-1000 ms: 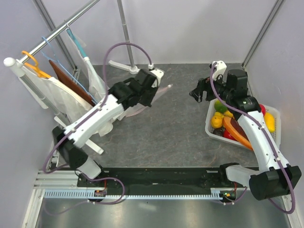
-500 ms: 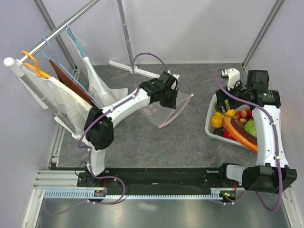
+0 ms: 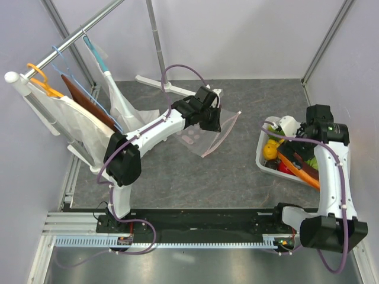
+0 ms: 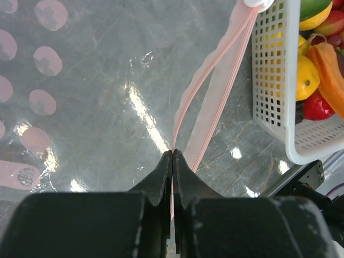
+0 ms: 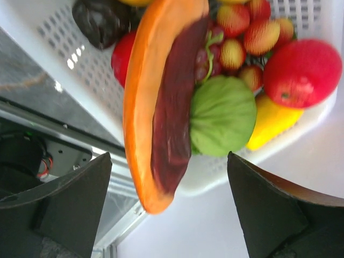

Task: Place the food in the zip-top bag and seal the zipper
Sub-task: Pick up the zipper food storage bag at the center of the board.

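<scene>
The left hand (image 4: 172, 155) has its fingers pressed fully together, pinching the mouth edge of the flat clear plastic bag printed with pale pink dots (image 3: 198, 140). The bag sits over the middle of the dark grey stone-patterned counter (image 3: 177, 177), to the left of the basket and apart from it. In the left wrist view, the thin pink-red zipper strip (image 4: 212, 102) runs away from between the fingers with its two lips parted part of the way. It ends at a small white slider tab (image 4: 257, 2).

Further right, near the counter's right edge, stands the white slatted plastic basket (image 3: 261, 157), which holds all the toy food. In it are a long orange-brown piece (image 5: 141, 102), a round green cabbage (image 5: 224, 115), a red apple (image 5: 301, 72) and a yellow lemon (image 4: 304, 78). The right hand (image 5: 167, 158) hangs over the basket with its fingers spread wide and nothing between them. The long piece and the cabbage lie directly below the gap.
</scene>
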You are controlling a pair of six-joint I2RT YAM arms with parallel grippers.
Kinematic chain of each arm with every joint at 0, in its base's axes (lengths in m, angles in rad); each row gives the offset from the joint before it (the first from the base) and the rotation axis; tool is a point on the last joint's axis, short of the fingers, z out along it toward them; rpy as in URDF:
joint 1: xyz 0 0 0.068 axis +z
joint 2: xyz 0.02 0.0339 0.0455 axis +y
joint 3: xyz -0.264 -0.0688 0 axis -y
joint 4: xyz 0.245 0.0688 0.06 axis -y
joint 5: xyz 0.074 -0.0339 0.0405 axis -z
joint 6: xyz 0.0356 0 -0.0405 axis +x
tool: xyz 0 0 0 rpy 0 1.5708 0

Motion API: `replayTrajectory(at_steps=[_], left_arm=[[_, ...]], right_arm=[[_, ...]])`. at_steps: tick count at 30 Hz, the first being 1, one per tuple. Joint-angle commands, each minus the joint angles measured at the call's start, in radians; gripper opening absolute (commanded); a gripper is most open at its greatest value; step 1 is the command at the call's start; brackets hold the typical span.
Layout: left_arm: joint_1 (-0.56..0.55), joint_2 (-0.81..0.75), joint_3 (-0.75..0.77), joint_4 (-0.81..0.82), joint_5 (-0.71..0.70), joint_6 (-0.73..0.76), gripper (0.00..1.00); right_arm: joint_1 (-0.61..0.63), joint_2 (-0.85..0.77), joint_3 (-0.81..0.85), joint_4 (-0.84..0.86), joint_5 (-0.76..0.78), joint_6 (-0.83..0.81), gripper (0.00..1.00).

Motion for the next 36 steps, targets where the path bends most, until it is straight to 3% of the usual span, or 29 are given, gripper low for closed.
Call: replayTrajectory(at_steps=[1,6,15,36], left_arm=[[0.016,-0.042,-0.026,0.03,0.05,-0.039,0.02],[0.016,-0.054,-0.03,0.04,0.078,-0.042,0.02],[0.016,-0.077,-0.053,0.053,0.121,-0.035,0.02],[0.017,-0.103,-0.115,0.06,0.147,0.004,0.02]], right_arm=[[-0.002,-0.105,-0.082,-0.139,0.131,-0.035,0.98],[-0.002,-0.206,-0.201,-0.138,0.212,-0.053,0.98],[-0.002,-0.221,-0.323,-0.138,0.355,-0.02,0.98],[-0.011,-0.272,-0.455,-0.078,0.401,-0.102,0.98]])
